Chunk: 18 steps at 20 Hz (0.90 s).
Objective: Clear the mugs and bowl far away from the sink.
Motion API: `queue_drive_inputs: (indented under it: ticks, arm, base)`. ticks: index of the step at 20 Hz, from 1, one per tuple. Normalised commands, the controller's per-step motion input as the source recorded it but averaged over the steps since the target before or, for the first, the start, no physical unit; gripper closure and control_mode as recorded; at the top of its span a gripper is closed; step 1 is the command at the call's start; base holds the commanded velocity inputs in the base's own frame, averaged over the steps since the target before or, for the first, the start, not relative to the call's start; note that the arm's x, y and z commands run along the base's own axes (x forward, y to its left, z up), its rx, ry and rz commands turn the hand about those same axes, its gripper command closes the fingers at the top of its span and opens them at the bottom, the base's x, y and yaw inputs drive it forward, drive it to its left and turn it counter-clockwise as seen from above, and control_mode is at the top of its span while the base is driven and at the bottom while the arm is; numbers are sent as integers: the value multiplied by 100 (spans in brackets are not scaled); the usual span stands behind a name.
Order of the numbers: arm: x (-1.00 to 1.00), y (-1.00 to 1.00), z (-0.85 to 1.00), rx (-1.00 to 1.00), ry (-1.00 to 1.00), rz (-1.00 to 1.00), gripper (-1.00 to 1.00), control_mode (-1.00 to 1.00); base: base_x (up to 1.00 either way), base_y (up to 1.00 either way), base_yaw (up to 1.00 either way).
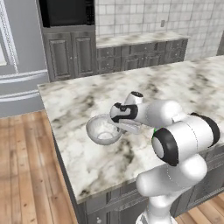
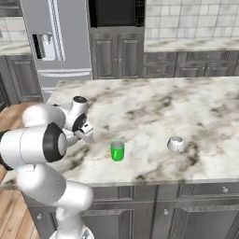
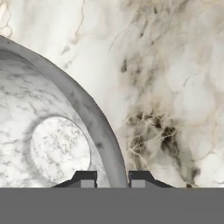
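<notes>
Can't tell how jaws stand at bowl [image 3: 57, 131] rim; gripper [image 3: 113, 177] at bowl's 3 o'clock; bowl sat on table [image 1: 175, 83].

On the marble island counter [image 1: 175, 83] we list one pale translucent bowl [image 1: 103, 130], upright, near the counter's left front part. The white arm [image 1: 175, 135] reaches leftward over the counter; its gripper [image 1: 124, 127] sits at the bowl's right rim, though we cannot tell how its jaws stand. A sliver of green [image 1: 154, 130] shows just beside the arm's elbow. Behind: grey cabinets [image 1: 70, 54], a tiled wall [image 1: 148, 15], a dark oven [image 1: 65, 12]. Wooden floor [image 1: 22, 166] at left.
</notes>
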Motion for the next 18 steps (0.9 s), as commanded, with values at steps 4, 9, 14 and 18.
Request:
queue_drive_inputs:
  ticks: [4,9,14,18]
  arm:
    - [29,0,-42,0,0,-2,100,-100]
    - [15,0,-52,0,0,0,100,-100]
    - [2,0,-7,0,0,0,100,-100]
    - [0,0,24,0,-1,0,-100,-100]
  base:
    - [0,0,0]
    - [0,0,0]
    - [0,0,0]
    - [0,0,0]
